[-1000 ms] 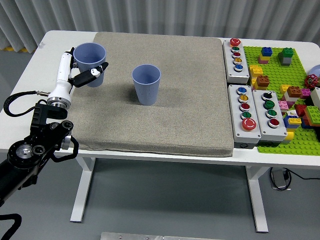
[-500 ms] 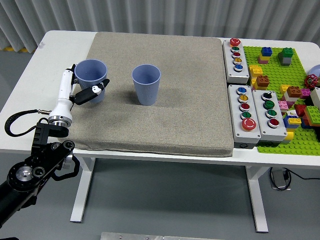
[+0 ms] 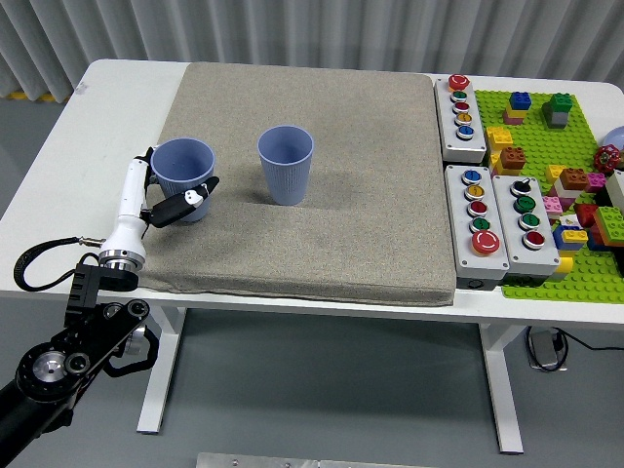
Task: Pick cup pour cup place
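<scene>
Here the left hand point(image 3: 166, 202) grips a blue cup point(image 3: 182, 178), fingers wrapped round its side, upright on the mat point(image 3: 322, 214) near its left edge. Beyond, to the right, a second cup point(image 3: 286, 165) stands alone, well apart, on the bench point(image 3: 88, 146).

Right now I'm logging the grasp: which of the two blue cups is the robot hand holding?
The left blue cup, near the mat's left edge; the left robot hand wraps it. The centre cup stands free.

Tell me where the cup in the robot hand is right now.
In the head view the held cup sits over the left part of the grey mat, gripped by the left robot hand, left of the free-standing cup.
</scene>
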